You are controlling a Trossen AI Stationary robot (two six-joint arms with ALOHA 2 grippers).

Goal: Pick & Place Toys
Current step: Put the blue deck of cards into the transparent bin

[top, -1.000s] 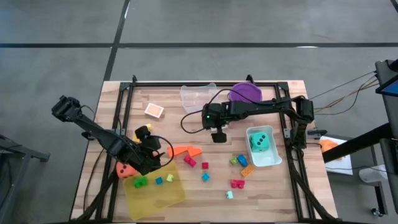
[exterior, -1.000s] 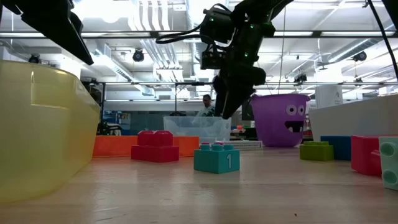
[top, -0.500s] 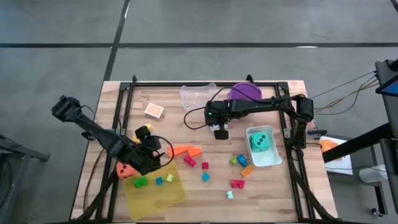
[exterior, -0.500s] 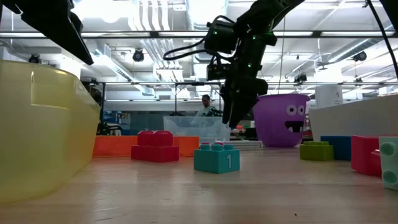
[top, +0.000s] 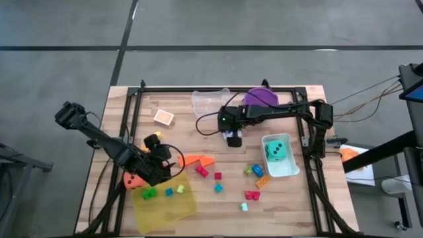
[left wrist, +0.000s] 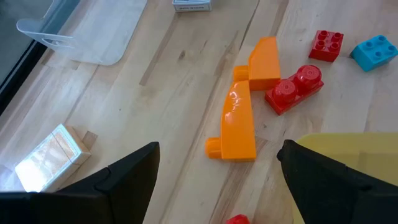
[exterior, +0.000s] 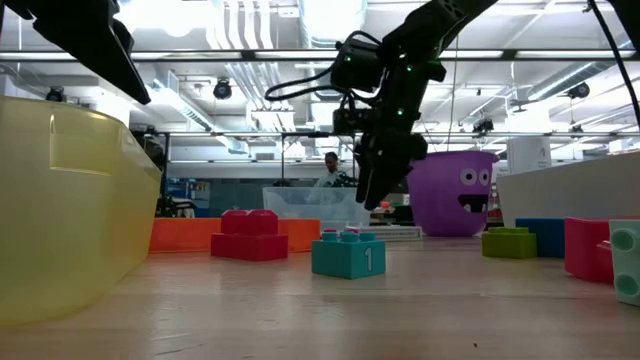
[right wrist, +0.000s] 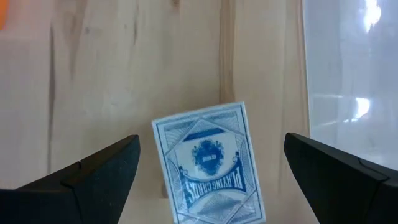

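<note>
Right claw: my right claw (top: 233, 139) hangs at about 1 o'clock from the table's middle, fingers spread wide and holding nothing.
Change: over the last second it has drifted a little toward 1 o'clock, nearer the purple bucket (top: 261, 99), with its spread unchanged. In the low view it sits well clear of the table.
Under it: my wrist view looks straight down on a blue card pack (right wrist: 208, 162), lying flat on the wood between my two fingers (right wrist: 93, 171) and untouched.
Meaning: I judge that shift to be lining up on the pack. The grasp is not yet begun; next comes a drop straight down and a squeeze across the pack's narrow sides.
Left claw: my left claw (top: 157, 160) waits at about 9 o'clock from the table's middle, open and empty, at the rim of the yellow tray (top: 175, 210). It has not moved.
Toys near the left: two orange wedges (left wrist: 239, 121) and a red brick (left wrist: 294, 90) lie just beside each other ahead of it.
Elsewhere: a teal die (top: 276, 151) sits in the clear tub (top: 291, 170) at 3 o'clock from my right claw; small bricks (top: 217, 188) lie scattered at 6 o'clock.
Progress: most toys remain loose on the table, so the task looks early.
</note>
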